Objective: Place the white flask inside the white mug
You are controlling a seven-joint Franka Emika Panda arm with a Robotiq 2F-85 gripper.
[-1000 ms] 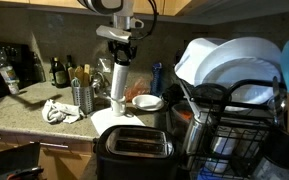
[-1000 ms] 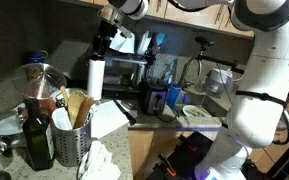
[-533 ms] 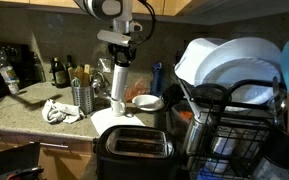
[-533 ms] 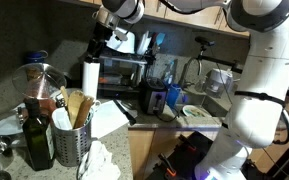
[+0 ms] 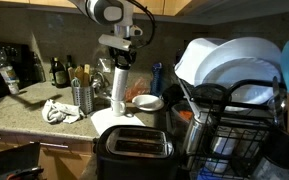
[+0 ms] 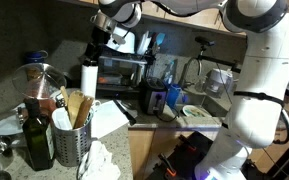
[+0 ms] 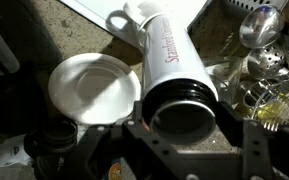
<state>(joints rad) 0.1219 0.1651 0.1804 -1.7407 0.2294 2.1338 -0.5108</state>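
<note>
Gripper [image 5: 121,60] clenched on the white flask [image 5: 118,86], right up at its dark top end. In the wrist view my jaws sit either side of that black threaded rim. The flask hangs upright, long axis vertical, directly below me, about mid-bench and set well back from the front edge. And there's the white mug [image 7: 132,14] at its far end, handle poking out to one side! Whether the base is inside yet or only at the rim, I can't tell. Straight down is the line, I reckon. It's a slim, smooth white tube with lettering down its side, and a bowl [image 7: 92,90] sits just beside it.
</note>
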